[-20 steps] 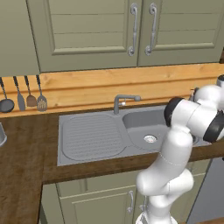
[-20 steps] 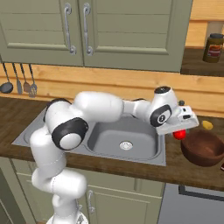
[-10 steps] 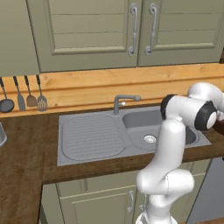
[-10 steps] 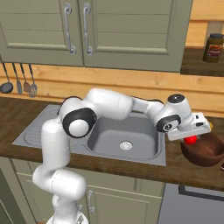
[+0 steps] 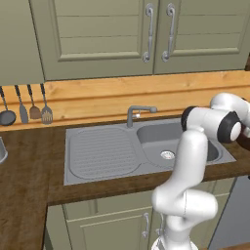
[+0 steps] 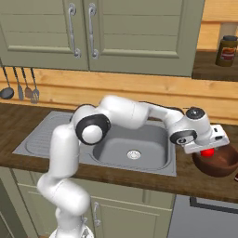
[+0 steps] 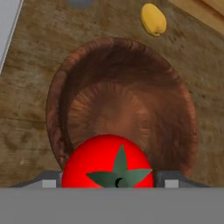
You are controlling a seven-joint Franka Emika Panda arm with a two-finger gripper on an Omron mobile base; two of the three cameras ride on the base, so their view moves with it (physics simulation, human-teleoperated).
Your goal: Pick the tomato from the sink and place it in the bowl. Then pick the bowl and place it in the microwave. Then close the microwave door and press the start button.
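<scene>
Between the jaws, right at their tips, sits the tomato [image 7: 108, 162], and directly past it, further along the line the gripper [image 6: 208, 149] points, lies the hollow of the bowl [image 7: 120, 109], so the fruit is poised over the near side of the rim rather than the centre. The jaws stand wide with the tomato filling the gap; from where I stand I cannot tell whether they are gripping it or have just begun to let go. To do this step well, I would judge it best to have the tomato fully inside the rim before the jaws part, and released low, so it rolls to the bottom instead of bouncing out onto the counter [image 7: 26, 92]. A small yellow item [image 7: 153, 19] lies on the counter beyond the far rim, well clear. The arm [image 6: 125, 111] reaches out long and nearly level, across the sink [image 6: 132, 148] from its base, with the wrist turned so the hand points down over the bowl at the sink's right.
</scene>
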